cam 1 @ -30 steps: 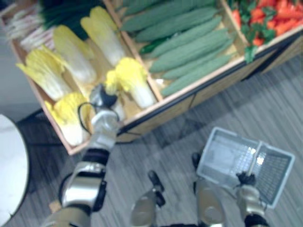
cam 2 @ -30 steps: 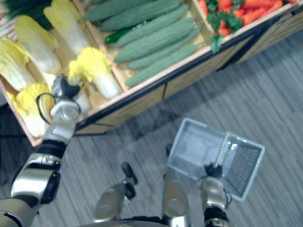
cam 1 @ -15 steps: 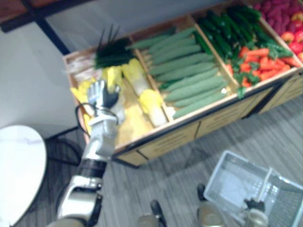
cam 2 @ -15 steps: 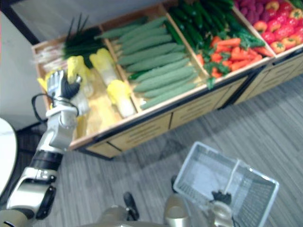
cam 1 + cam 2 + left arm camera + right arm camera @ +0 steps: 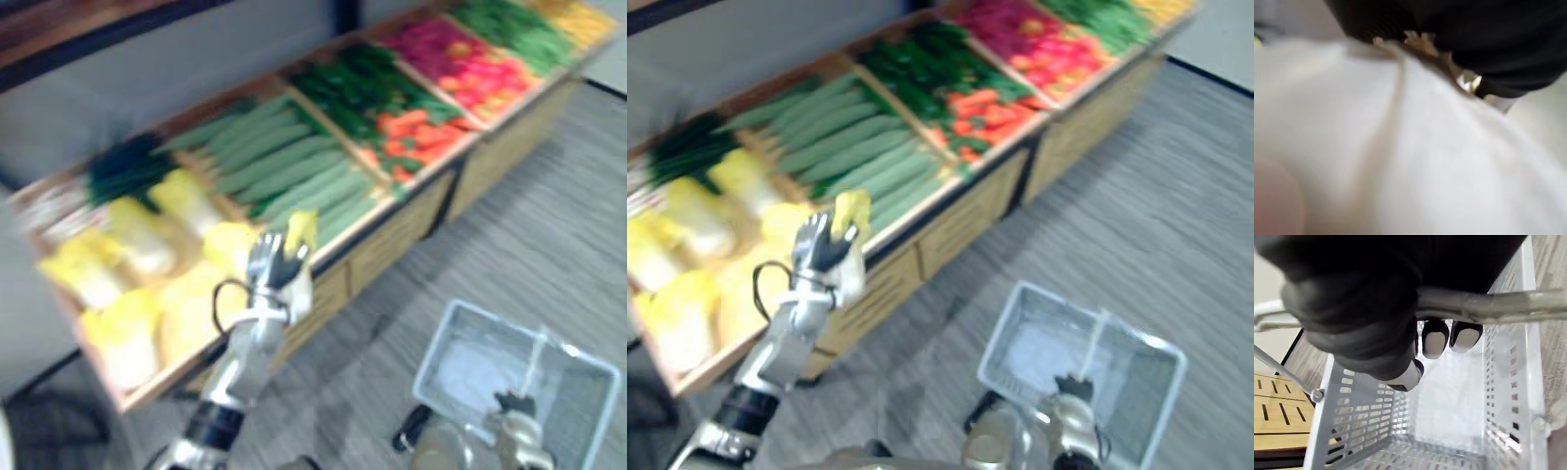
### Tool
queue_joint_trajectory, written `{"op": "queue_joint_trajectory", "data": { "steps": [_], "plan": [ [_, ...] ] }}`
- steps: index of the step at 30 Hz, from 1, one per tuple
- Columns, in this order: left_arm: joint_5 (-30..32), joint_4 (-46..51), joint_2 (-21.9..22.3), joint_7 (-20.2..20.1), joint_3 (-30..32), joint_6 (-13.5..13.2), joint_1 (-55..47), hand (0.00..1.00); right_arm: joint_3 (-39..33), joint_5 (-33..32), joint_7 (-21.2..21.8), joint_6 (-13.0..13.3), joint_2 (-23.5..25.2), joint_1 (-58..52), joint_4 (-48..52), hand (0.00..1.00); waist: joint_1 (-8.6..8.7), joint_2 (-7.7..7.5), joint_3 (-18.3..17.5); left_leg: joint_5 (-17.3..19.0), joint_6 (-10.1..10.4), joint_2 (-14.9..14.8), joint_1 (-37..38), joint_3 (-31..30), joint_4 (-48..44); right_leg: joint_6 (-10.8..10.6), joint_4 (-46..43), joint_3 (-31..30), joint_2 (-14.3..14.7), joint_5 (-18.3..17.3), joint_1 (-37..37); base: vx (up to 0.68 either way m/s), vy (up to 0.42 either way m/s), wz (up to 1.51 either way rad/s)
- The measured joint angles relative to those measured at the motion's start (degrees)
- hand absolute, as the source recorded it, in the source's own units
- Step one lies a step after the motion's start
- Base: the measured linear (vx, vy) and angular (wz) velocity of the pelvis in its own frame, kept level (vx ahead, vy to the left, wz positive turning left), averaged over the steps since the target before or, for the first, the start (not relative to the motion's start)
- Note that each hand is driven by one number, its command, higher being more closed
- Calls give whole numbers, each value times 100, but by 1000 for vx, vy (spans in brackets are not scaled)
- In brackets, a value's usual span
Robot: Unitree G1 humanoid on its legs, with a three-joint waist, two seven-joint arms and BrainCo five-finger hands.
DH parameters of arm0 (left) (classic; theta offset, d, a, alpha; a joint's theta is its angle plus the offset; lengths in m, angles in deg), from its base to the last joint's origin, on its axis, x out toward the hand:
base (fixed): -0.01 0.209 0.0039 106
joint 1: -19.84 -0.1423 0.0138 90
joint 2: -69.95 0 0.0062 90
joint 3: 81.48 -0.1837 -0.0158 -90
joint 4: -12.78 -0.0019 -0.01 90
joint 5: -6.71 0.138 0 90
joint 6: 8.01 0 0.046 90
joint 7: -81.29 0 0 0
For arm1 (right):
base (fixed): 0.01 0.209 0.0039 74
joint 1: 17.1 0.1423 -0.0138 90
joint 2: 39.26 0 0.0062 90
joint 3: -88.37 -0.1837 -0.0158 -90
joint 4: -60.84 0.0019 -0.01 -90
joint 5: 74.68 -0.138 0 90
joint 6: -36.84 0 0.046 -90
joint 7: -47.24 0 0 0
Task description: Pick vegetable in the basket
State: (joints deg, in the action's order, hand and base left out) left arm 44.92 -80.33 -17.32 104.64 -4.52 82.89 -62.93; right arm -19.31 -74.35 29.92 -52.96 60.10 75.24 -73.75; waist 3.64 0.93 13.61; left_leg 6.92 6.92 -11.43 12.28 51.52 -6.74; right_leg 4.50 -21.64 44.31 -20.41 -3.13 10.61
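Observation:
My left hand (image 5: 266,270) is shut on a napa cabbage (image 5: 300,233) with a white stem and yellow leaves, and holds it up over the front edge of the wooden produce stand (image 5: 392,250). In the left wrist view the cabbage's pale stem (image 5: 1400,161) lies right against the hand. My right hand (image 5: 512,405) is shut on the metal handle (image 5: 1484,306) of a grey plastic basket (image 5: 468,320), which hangs low on the right above the floor. The basket's inside (image 5: 1449,401) has nothing in it.
The stand's left bin holds more yellow cabbages (image 5: 147,250). Long green gourds (image 5: 284,166) fill the bin beside it, then dark green vegetables with carrots (image 5: 416,132), then red produce (image 5: 460,64). Grey plank floor (image 5: 549,235) runs in front of the stand.
The camera has swung, so the whole picture has shifted. My left hand has come away from the cabbage bin toward the stand's front edge, with a cabbage in its grip. The right hand still holds the basket.

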Motion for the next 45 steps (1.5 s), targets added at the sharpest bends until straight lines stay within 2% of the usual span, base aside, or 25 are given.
{"op": "queue_joint_trajectory", "data": {
  "steps": [1,3,5,6,7,8,10,12,14,17,20,22,24,26,27,29,30,33,34,35,36,37,41,43,45],
  "plan": [
    [-230,-26,306,-52,-30,-155,-191,100,355,215,11,-23,-22,21,184,100,13,126,-25,170,28,-237,110,423,-264,-75,174,-461,430,-33,219,155,-151,-183],
    [-478,-248,555,-126,-157,-299,-192,100,528,216,18,-38,36,-3,399,100,64,135,-14,209,25,-563,94,487,-911,-38,156,-805,647,-170,334,216,-222,-146],
    [-796,-519,781,-173,-277,-384,-342,100,707,215,19,-76,76,-129,622,100,79,161,-16,54,-229,-1167,52,241,-2166,-10,199,-1323,1057,-241,272,212,-216,-151],
    [-883,-618,854,-175,-275,-428,-477,100,891,214,23,-106,94,-168,743,100,71,188,-9,-166,-734,-1480,-84,-222,-2934,21,326,-1642,1350,-260,174,195,-123,-195],
    [-940,-755,883,-183,-313,-483,-633,100,1196,218,28,-108,87,-193,897,100,23,238,-11,54,-768,-1493,-523,-1273,-3741,59,504,-2064,1635,-280,100,239,-103,-248],
    [-998,-875,874,-183,-357,-518,-775,100,1488,221,42,-109,48,-167,963,100,-29,235,-1,420,-495,-1083,-1014,-2319,-4157,75,614,-2529,1859,-279,65,199,-30,-229],
    [-975,-1166,879,-177,-496,-516,-937,100,1810,261,87,-108,56,-265,1118,100,-125,257,28,796,-293,-556,-1464,-3312,-4201,174,812,-2887,2052,-213,-181,217,23,-187],
    [-814,-1347,877,-174,-653,-508,-1018,100,1944,354,155,-114,141,-397,1304,100,-163,262,64,984,-271,-321,-1703,-3726,-3819,175,926,-3164,2156,-213,-434,247,76,-128],
    [-767,-1419,924,-176,-807,-503,-1016,100,2102,373,188,-114,171,-476,1585,100,-227,243,146,1046,-260,106,-2037,-4143,-2745,171,1082,-3598,2191,-216,-649,207,94,-102],
    [-548,-1606,1019,-225,-814,-487,-952,100,2304,604,199,-115,174,-457,1991,100,-256,282,176,634,-192,567,-2363,-4451,-1215,144,1242,-4054,2205,-233,-718,244,168,-81],
    [-355,-1831,1078,-358,-1002,-429,-920,100,2726,656,283,-114,188,-467,2294,100,-338,271,188,-120,-337,620,-2152,-4385,-533,-87,1160,-4509,2329,-452,-859,281,202,-82],
    [-356,-1863,1074,-400,-1189,-399,-893,100,2985,660,397,-103,222,-519,2479,100,-355,117,160,-168,-579,760,-1951,-4174,-510,-264,682,-4712,2173,-856,-769,296,209,-60],
    [-358,-1913,1072,-452,-1570,-395,-680,100,3172,659,510,-91,313,-600,2610,100,-325,-156,122,-60,-745,1177,-1496,-3983,-48,-696,-659,-4629,1726,-1255,-345,376,215,-19],
    [-363,-1950,1050,-472,-1839,-333,-510,100,3259,659,623,-103,449,-606,2598,100,-261,-196,141,-80,-860,1286,-1064,-3946,127,-960,-1903,-4364,1491,-1088,6,322,141,-1],
    [-369,-1961,1039,-472,-1903,-318,-458,100,3311,658,653,-111,494,-606,2590,100,-220,-217,156,-49,-899,1304,-892,-3959,183,-1008,-2338,-4249,1411,-939,117,450,110,17],
    [-369,-1971,1018,-450,-2009,-280,-298,100,3501,655,685,-118,545,-604,2575,100,-201,-274,160,-28,-928,1269,-488,-4007,264,-660,-3063,-3795,1094,-1194,422,374,10,18],
    [-367,-1977,1001,-391,-2000,-268,-193,0,3581,651,685,-109,552,-547,2582,100,-202,-270,158,-28,-927,1192,-447,-4087,268,-565,-2948,-3605,992,-1254,626,343,-65,20],
    [-366,-2160,917,-280,-1969,-206,40,0,3647,616,768,-94,536,-354,2594,100,-197,-273,159,69,-768,970,-393,-4143,238,-635,-1546,-3541,998,-1174,961,342,-151,19],
    [-364,-2284,914,-235,-1948,-183,93,0,3706,583,788,-87,538,-369,2610,100,-194,-312,142,275,-476,895,-351,-4124,91,-679,-413,-3684,1084,-701,856,448,-282,19],
    [-346,-2386,882,-230,-1907,-167,103,0,3825,574,792,-80,519,-409,2622,100,-183,-400,162,500,-246,915,-273,-4107,-56,-708,228,-3827,1088,122,689,472,-289,4],
    [-317,-2639,1036,-248,-1832,-92,159,0,3885,545,836,-113,426,-355,2568,100,-182,-135,158,669,-163,627,-289,-4076,-195,-647,158,-3705,1346,177,614,331,-187,-6],
    [-308,-2752,1070,-271,-1825,-67,178,0,3920,532,854,-107,413,-381,2600,100,-174,-74,125,686,-135,530,-320,-4045,-243,-625,178,-3712,1440,161,600,350,-206,-32],
    [-94,-3021,1084,-351,-1323,-32,197,0,4065,419,1020,-111,398,-532,2712,100,-53,-84,132,562,-187,214,-330,-3975,-721,-482,254,-3635,1739,-258,300,285,-175,-2],
    [-114,-2824,1083,-355,-972,-16,8,0,4075,301,1074,-117,347,-646,2782,100,-64,-59,146,477,-114,52,-757,-4134,-1900,-441,510,-3526,1758,-322,-85,200,-102,26],
    [-207,-2502,1054,-396,-616,-22,-257,0,4067,180,1108,-145,176,-710,2872,100,-142,-4,185,-59,43,-147,-1400,-4394,-3488,-381,862,-3418,1763,-360,-630,199,-44,28]
  ]
}}
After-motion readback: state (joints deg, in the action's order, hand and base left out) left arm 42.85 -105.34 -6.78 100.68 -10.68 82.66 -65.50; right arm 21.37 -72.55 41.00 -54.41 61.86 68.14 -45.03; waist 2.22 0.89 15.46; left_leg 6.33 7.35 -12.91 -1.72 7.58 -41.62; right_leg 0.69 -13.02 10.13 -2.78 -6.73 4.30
